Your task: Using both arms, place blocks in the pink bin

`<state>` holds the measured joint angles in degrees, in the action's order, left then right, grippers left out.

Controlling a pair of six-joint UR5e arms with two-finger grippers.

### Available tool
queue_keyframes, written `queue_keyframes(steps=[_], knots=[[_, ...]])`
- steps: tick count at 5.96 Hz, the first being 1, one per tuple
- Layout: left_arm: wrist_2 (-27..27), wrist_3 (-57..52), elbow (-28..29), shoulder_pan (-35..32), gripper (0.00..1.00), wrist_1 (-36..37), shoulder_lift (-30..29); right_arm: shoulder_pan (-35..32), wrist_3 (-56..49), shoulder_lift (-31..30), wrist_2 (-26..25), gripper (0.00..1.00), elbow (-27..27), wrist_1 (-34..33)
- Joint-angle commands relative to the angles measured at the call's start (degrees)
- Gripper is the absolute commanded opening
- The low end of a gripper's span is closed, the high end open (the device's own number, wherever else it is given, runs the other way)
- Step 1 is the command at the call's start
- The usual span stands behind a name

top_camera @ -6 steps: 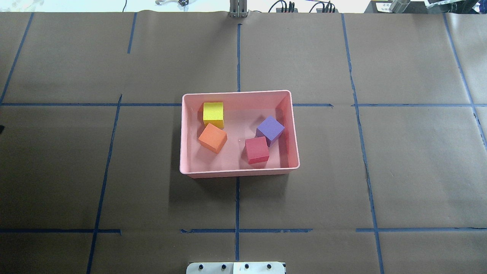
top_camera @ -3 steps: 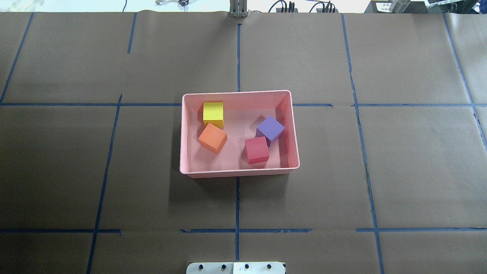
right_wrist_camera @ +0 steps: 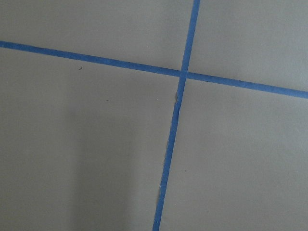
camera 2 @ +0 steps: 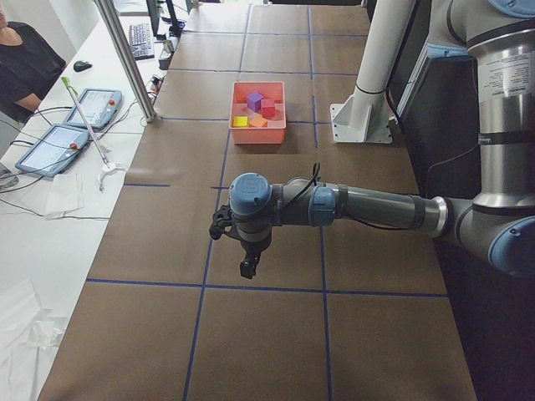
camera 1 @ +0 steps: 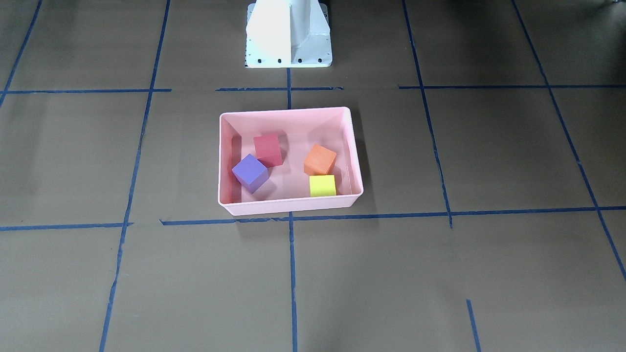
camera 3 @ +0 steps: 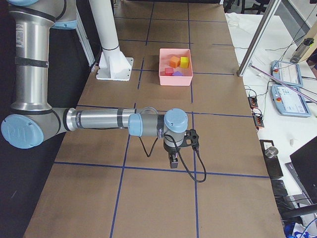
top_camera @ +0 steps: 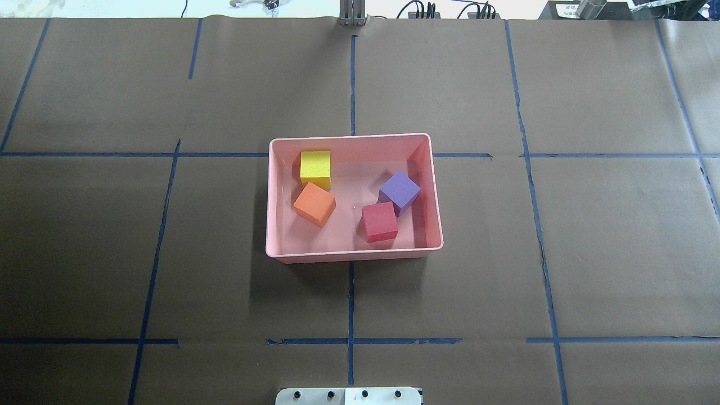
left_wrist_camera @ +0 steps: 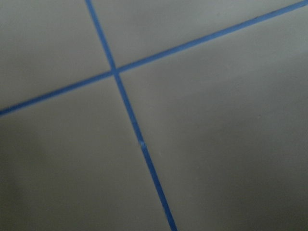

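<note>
The pink bin (top_camera: 354, 256) sits mid-table; it also shows in the front view (camera 1: 288, 208). Inside it lie the yellow-green block (top_camera: 315, 166), the orange block (top_camera: 314, 203), the purple block (top_camera: 399, 190) and the red block (top_camera: 379, 220), all apart from any gripper. My left gripper (camera 2: 248, 267) hangs over bare table far from the bin, near the table's left end. My right gripper (camera 3: 173, 161) hangs likewise near the right end. Both show only in the side views, so I cannot tell whether they are open or shut. Both wrist views show only brown paper and blue tape.
The white pedestal (camera 1: 288, 34) stands at the robot's side of the table behind the bin. A metal post (camera 2: 125, 58) and a side table with tablets (camera 2: 75, 125) and a person (camera 2: 25, 58) lie beyond the far edge.
A dark bit at the left edge of the overhead view one second ago is gone. The bin and the blocks have not moved.
</note>
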<state>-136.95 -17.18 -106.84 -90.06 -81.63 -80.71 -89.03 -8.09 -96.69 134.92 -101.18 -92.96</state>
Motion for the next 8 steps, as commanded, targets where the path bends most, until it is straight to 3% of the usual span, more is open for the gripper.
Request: queue_keyframes(steps=[1,2,4,6,8], knots=[[0.1,-0.1,-1.1,-0.3,1.0,0.8,0.8,2.8,-0.1,-0.3,-0.3,1.0,-2.7,-0.1],[0.3,-0.2,-1.3,-0.6,1.0,0.2,3.9,2.8,0.4,-0.6,1.6,1.0,-6.4,-0.5],[0.2,0.6,-0.7,-0.8,1.0,0.2,3.3,2.2,0.2,0.0,0.3,1.0,-5.5,-0.3],[0.1,0.5,-1.4,-3.5,1.0,0.2,3.2,-1.2,-0.1,-3.8,0.5,1.0,-5.4,0.3],[0.3,0.3,-1.4,-3.5,1.0,0.2,3.4,-1.2,-0.1,-1.7,-0.6,1.0,-3.5,0.3]])
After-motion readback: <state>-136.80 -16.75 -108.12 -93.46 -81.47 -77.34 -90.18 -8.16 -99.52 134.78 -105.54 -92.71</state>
